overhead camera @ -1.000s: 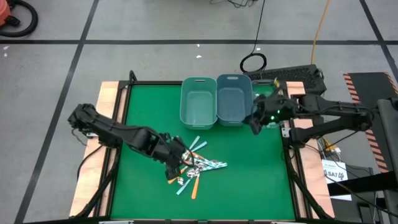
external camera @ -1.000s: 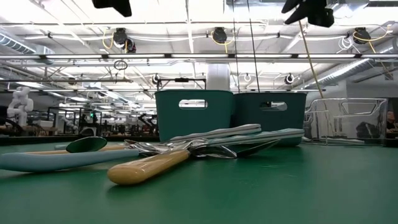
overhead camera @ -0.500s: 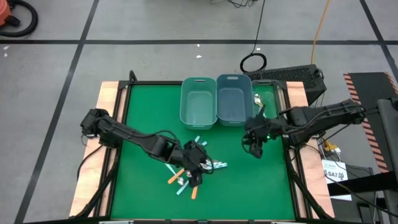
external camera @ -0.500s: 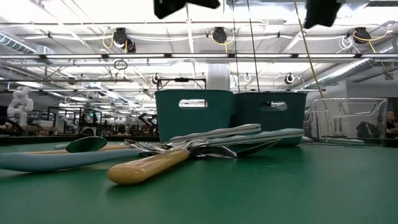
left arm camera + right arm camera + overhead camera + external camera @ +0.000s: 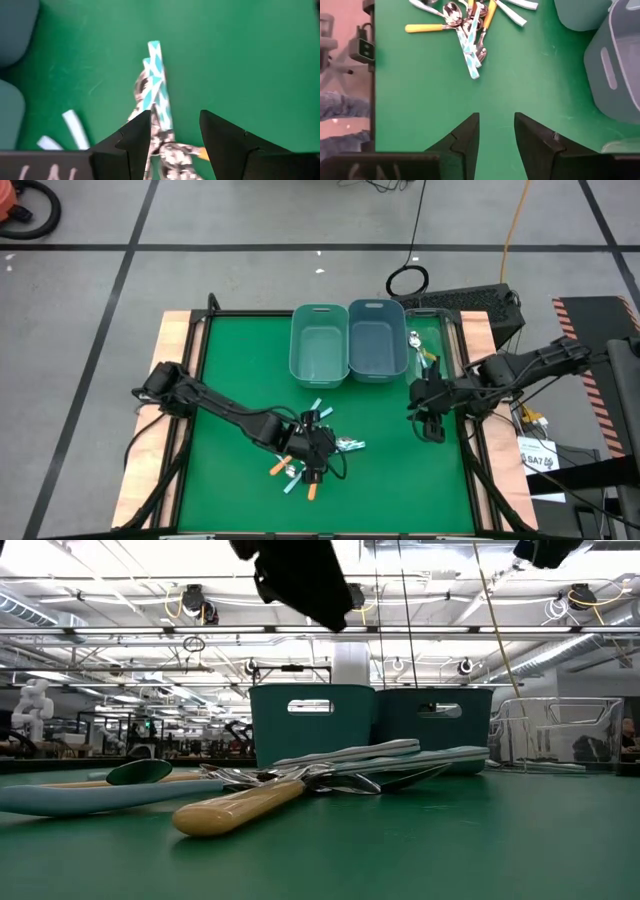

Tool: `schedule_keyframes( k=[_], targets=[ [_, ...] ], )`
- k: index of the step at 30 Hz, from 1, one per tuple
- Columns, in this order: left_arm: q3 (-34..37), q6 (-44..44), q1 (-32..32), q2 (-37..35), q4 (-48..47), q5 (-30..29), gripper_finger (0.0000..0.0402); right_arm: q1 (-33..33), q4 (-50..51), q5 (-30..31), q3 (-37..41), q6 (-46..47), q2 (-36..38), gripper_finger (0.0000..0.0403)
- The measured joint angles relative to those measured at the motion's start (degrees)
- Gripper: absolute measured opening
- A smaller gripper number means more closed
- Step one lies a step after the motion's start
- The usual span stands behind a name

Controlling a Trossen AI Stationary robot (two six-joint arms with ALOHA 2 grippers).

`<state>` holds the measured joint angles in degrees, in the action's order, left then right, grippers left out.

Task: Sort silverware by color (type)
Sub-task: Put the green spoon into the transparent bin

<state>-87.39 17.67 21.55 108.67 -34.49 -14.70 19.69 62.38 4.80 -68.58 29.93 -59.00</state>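
High view, pile: the spoons [image 5: 315,450] are lying heaped together at the near middle of the green table [image 5: 230,370], orange, light blue and patterned handles crossing; a few pieces look sorted out of the heap already, lying at the far right in the clear bin.
High view, bins: two opaque bins [image 5: 347,340] are standing side by side at the far middle, with a clear third one at their right, seemingly waiting to receive one colour each; the opaque ones' insides are looking bare from above.
High view, left gripper [image 5: 312,448]: it is hanging right over the heap, probably so it can pick a single handle; I cannot tell from here how wide it is standing.
High view, right gripper [image 5: 430,425]: it is hovering at the right edge, well apart from the heap, likely keeping out of the left arm's way.
Low view: the spoons [image 5: 300,780] are lying flat in front of the bins; a dark arm part is hanging above, touching nothing.
Left wrist view: the fingers [image 5: 135,137] are standing parted, gripping nothing; the patterned handles [image 5: 156,90] are lying between and beyond them, so a descent onto one seems the step in hand.
Right wrist view: the fingers [image 5: 470,132] are standing apart over bare green, holding nothing; the heap [image 5: 470,20] is lying far ahead.
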Motion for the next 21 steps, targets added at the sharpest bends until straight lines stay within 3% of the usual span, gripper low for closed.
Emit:
schedule_keyframes(
  k=[6,13,19,21],
  targets=[
    [-0.5,0.5,-1.7,0.9,-0.8,-3.8,0.0177,2.0,0.5,4.3,0.0,0.1,1.2,0.0119],
    [-7.9,0.8,-2.1,0.7,-7.2,-3.8,0.0177,2.2,1.1,5.3,0.0,0.6,1.5,0.0119],
    [-8.6,-2.2,-5.2,0.7,-9.6,5.0,0.0177,2.2,-0.2,8.9,0.0,1.3,1.5,0.0119],
    [-8.6,-2.4,-5.9,0.8,-9.9,5.5,0.0177,2.2,-0.4,8.8,0.0,2.8,1.5,0.0119]
  ],
)
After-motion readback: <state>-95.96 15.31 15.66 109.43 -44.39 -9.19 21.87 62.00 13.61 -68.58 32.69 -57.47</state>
